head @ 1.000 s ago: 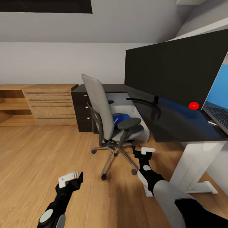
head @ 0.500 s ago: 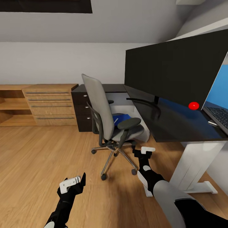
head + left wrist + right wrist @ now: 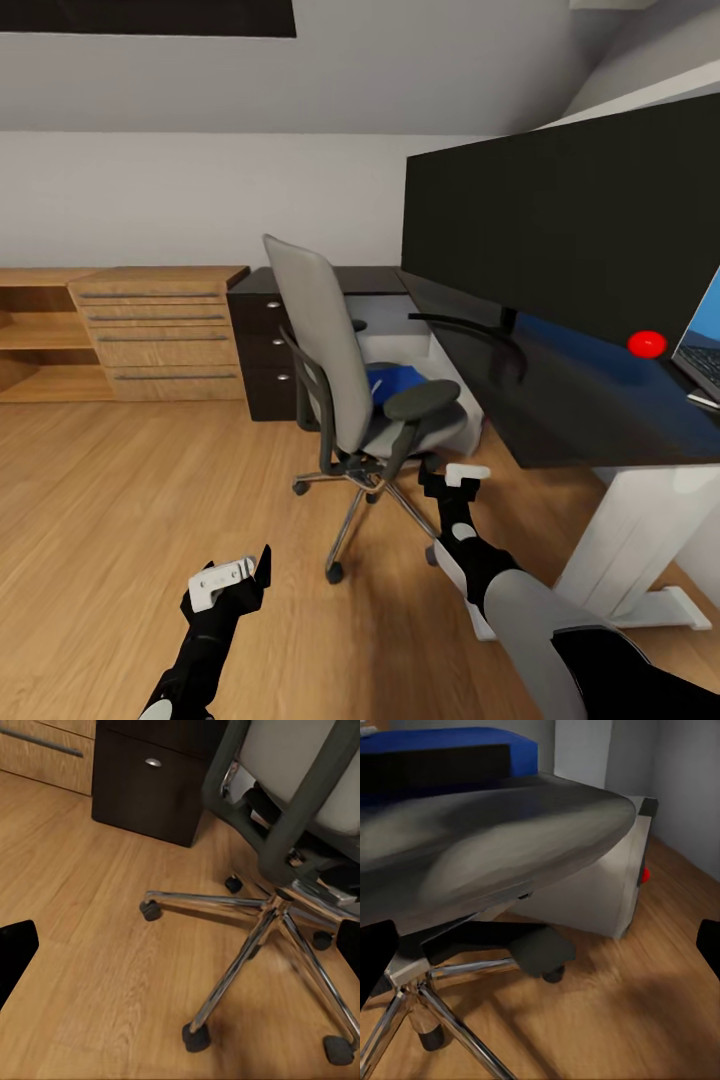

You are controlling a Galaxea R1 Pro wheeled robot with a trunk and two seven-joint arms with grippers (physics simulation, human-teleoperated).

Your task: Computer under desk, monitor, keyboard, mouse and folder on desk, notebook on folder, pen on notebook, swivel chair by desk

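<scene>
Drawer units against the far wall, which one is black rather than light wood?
The black drawer unit with round silver knobs, just behind the grey swivel chair. The light wooden drawer cabinet beside it has long bar handles instead.

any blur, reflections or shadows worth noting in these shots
Head view: sharp; the glossy desk mirrors the monitor foot and some blue. Left wrist view: crisp, chrome highlights on the swivel chair base. Right wrist view: soft, smeared floor grain, the chair's shadow on the wood, the folder above the seat.
</scene>
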